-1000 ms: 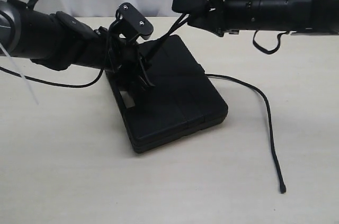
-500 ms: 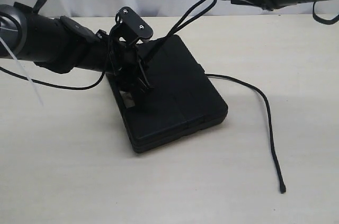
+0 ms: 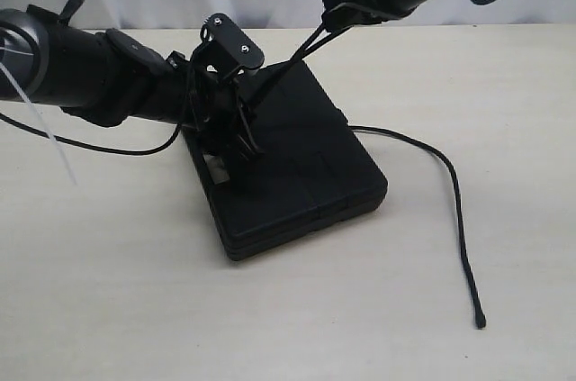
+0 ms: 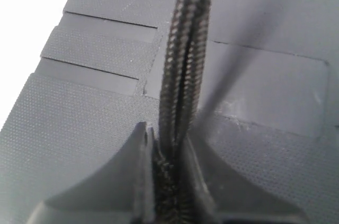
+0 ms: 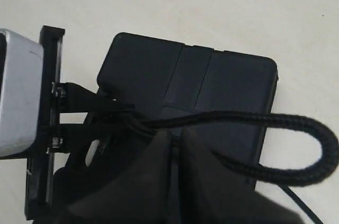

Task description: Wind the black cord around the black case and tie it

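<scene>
The black case lies flat on the beige table. My left gripper hovers over its left part, shut on two strands of the black cord that run side by side between the fingers above the case. From there the cord rises as a loop towards my right gripper. That gripper is shut, its tips right against the loop above the case. No strand shows clamped between them. The cord's free tail curves over the table to the right.
A white zip tie and a thin black cable hang from the left arm. The left gripper's silver camera block sits close beside the loop. Bare table lies in front of the case.
The right gripper was open at the loop, drew up and away to the right, and has come back down to the loop, now shut. The left gripper and case have not moved.
</scene>
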{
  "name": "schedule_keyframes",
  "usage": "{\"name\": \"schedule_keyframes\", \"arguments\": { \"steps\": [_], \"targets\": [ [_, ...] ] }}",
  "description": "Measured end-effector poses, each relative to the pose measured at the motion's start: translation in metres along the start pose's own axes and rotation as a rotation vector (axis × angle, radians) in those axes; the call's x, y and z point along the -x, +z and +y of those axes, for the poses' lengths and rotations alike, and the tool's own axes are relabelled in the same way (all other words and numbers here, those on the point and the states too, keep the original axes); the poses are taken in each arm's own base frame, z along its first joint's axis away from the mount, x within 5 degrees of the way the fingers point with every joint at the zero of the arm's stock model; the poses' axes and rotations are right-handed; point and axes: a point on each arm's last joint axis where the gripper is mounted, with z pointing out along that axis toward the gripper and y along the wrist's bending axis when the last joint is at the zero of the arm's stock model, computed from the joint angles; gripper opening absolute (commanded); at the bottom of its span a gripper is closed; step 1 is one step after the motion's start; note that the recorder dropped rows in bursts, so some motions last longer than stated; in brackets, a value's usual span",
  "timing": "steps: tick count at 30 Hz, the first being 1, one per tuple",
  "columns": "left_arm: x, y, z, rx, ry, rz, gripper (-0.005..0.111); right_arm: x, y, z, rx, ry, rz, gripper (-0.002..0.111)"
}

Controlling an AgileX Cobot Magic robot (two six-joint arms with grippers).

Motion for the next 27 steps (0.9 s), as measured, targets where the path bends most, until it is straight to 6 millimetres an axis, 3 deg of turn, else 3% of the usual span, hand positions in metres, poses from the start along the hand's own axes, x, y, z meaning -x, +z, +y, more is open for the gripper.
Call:
{"name": "schedule_keyframes", "arguments": {
  "steps": [8,20,27],
  "targets": [
    [0.000,0.000,0.000,0.002,0.011,0.001,0.000,-0.001,0.010,-0.014,-0.096,-0.060,0.011,0.004],
    [0.000,0.000,0.000,0.002,0.013,0.001,0.000,-0.009,0.029,-0.023,-0.093,-0.152,0.053,0.004],
    [0.000,0.000,0.000,0.005,0.013,0.001,0.000,-0.016,0.032,-0.019,-0.079,-0.359,0.147,0.004]
  ]
}}
